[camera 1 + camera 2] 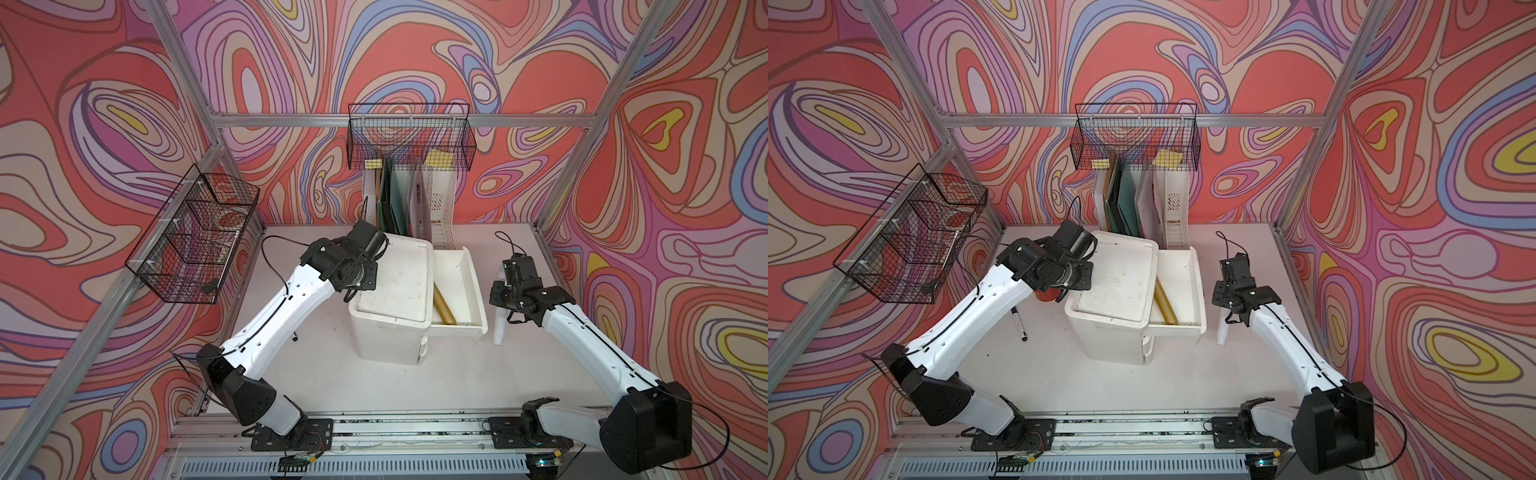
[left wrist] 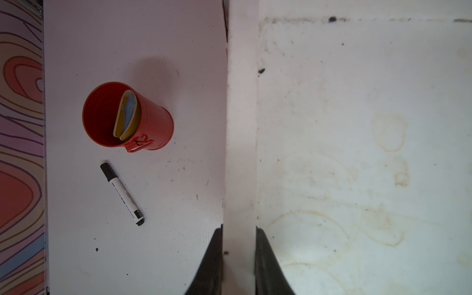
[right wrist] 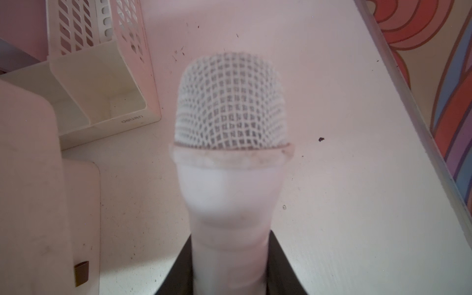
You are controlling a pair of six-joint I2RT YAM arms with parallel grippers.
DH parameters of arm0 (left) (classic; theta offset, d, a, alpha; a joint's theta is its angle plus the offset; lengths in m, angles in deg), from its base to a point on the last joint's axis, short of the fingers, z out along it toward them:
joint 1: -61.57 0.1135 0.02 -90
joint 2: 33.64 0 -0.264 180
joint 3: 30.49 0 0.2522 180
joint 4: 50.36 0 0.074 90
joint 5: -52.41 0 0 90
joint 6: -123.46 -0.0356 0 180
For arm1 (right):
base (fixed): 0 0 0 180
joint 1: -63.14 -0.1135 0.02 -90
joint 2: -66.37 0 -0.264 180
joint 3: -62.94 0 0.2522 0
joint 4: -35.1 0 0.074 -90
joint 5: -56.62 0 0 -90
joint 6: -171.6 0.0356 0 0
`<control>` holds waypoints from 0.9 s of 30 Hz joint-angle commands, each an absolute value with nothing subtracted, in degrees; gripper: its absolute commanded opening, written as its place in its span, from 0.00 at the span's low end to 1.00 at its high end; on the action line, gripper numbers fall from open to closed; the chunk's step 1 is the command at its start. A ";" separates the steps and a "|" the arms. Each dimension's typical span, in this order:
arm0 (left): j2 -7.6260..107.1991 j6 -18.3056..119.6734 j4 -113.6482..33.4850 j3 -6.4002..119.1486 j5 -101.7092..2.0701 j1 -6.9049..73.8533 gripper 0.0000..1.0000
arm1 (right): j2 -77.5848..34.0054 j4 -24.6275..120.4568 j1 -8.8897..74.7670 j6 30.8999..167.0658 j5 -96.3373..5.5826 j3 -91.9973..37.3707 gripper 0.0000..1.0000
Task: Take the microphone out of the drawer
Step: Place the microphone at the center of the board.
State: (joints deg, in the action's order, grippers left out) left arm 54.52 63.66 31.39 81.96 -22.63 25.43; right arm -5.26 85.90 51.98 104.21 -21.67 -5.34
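Jaws of the left gripper (image 2: 238,228) pinch the raised rim of the white drawer unit (image 1: 390,286), apparently to steady it. A red pen cup (image 2: 127,117) and a marker (image 2: 122,194) sit on the table (image 1: 453,374) beside it. The open top drawer (image 1: 473,291) shows a gold tube (image 1: 442,305). Jaws of the right gripper (image 3: 231,245) clamp the handle of the white microphone (image 3: 229,107), which is clear of the drawer and just beside it. Extraction appears done. The next move likely calls for lowering the microphone onto bare table and releasing it.
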 commanded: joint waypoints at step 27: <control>54.09 62.82 38.15 80.43 -14.65 26.50 0.00 | -34.79 72.38 61.65 102.22 -37.16 -14.19 0.21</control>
